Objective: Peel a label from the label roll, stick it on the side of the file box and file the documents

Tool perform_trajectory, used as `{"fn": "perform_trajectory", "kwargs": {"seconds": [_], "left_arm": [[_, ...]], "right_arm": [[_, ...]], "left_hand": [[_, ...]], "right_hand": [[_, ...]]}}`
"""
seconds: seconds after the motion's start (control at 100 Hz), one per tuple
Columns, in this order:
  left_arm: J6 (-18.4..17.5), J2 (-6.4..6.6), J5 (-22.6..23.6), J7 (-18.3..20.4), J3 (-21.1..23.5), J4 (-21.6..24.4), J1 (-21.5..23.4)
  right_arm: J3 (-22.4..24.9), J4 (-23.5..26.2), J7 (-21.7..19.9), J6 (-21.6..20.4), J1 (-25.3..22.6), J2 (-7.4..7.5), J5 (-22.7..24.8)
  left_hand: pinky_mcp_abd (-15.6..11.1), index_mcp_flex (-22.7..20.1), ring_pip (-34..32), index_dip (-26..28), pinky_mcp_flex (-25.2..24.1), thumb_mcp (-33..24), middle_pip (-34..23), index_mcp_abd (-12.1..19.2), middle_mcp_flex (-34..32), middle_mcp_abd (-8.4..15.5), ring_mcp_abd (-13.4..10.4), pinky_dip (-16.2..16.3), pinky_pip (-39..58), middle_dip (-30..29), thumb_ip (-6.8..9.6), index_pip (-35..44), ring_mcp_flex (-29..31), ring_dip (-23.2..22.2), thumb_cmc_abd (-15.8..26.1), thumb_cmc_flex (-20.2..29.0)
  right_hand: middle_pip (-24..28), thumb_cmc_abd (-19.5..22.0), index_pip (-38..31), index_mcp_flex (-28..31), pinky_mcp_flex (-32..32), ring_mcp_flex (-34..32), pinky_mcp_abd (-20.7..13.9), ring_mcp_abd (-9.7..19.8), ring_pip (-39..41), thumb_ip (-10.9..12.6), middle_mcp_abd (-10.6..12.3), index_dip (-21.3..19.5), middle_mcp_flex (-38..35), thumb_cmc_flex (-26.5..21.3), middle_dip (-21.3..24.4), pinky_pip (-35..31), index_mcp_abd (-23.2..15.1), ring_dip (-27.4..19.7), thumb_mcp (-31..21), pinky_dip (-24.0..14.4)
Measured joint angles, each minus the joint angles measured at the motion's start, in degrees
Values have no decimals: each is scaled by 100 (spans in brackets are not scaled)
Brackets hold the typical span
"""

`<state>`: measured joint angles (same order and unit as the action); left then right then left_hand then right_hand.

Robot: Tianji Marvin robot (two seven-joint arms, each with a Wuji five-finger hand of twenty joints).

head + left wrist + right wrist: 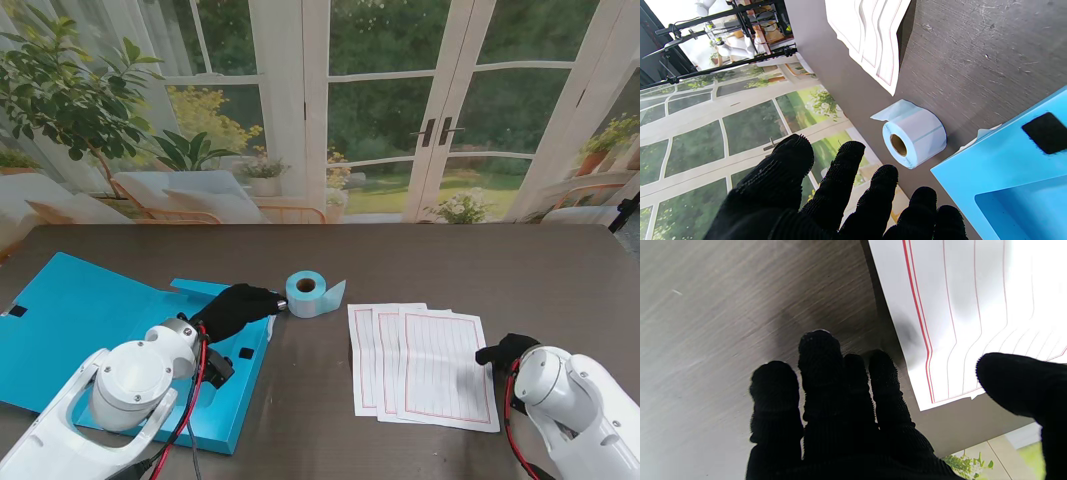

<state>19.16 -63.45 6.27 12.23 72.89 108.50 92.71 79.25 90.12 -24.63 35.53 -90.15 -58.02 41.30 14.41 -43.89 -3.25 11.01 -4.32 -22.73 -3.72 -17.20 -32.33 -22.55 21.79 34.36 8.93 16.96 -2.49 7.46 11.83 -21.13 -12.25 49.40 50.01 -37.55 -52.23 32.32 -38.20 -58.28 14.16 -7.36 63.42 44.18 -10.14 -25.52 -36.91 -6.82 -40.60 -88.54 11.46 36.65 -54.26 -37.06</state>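
Two hands spread, gripping nothing: left hand (238, 308) nearing label roll (309, 293), peeling presumably next.

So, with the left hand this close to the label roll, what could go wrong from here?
1. The roll lies on its side, so a push from the open left hand could send it rolling away.
2. Its loose tail looks thin; the gloved fingers may miss it.
3. The papers overlap loosely beside the right hand, and a brush could scatter them.
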Motion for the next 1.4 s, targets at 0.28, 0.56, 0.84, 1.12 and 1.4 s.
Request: {"fn": "perform_trajectory", "kwargs": {"seconds": [0.28, 0.56, 0.84, 1.12, 1.4], "left_arm": [[62, 14, 9, 29, 13, 38, 22], [86, 26, 7, 87, 9, 42, 23], [129, 28, 12, 83, -1, 56, 38], [159, 29, 12, 86, -11, 63, 49], [227, 29, -1, 81, -14, 95, 69]], "right_arm": [[-117, -46, -84, 114, 125, 26, 2], [-98, -48, -162, 301, 195, 70, -456], [50, -53, 346, 433, 79, -74, -1137], [218, 34, 651, 578, -30, -205, -1718], [313, 147, 812, 695, -80, -283, -2029]], "left_hand": [[0, -3, 0, 6, 0, 65, 0, -10, 0, -12, 0, -1, -1, 0, 0, 0, 0, 0, 0, 0], [0, -3, 0, 19, 0, 144, 0, -45, 0, -12, 0, -1, -1, 0, 0, 0, 0, 0, 0, 0], [0, -3, 0, 32, 0, 210, 0, -46, 0, -13, 0, -1, -1, 0, 0, 0, 0, 0, 0, 47], [0, -3, 0, 32, 0, 249, 0, -47, 1, -13, 0, -1, -1, 0, 0, 0, 0, 0, 54, 69], [0, -3, 0, 32, 0, 302, 0, -53, 1, -13, 0, -3, -1, 0, 0, 0, 0, 0, 54, 69]], "right_hand": [[8, 0, 3, -72, 0, 56, 0, -1, 16, -3, -72, 27, 111, 0, 44, 1, 136, 0, -16, -119], [13, 12, 21, -38, 2, 57, 0, -1, 54, 134, -198, 197, 118, -220, 51, 24, 238, 0, -12, -130], [326, 14, 42, 307, 2, 119, 0, -1, 117, 556, -198, 166, 118, -685, 49, 56, -107, 0, 6, -130], [231, -170, -539, 426, 2, 258, 0, -42, 130, 378, -198, 60, 113, -1415, 40, 110, -234, 0, 99, -130], [226, -528, -2085, 738, 2, -144, 4, -13, 40, -3236, -102, 576, -692, -2840, 47, 184, -633, -23, 211, -96]]}}
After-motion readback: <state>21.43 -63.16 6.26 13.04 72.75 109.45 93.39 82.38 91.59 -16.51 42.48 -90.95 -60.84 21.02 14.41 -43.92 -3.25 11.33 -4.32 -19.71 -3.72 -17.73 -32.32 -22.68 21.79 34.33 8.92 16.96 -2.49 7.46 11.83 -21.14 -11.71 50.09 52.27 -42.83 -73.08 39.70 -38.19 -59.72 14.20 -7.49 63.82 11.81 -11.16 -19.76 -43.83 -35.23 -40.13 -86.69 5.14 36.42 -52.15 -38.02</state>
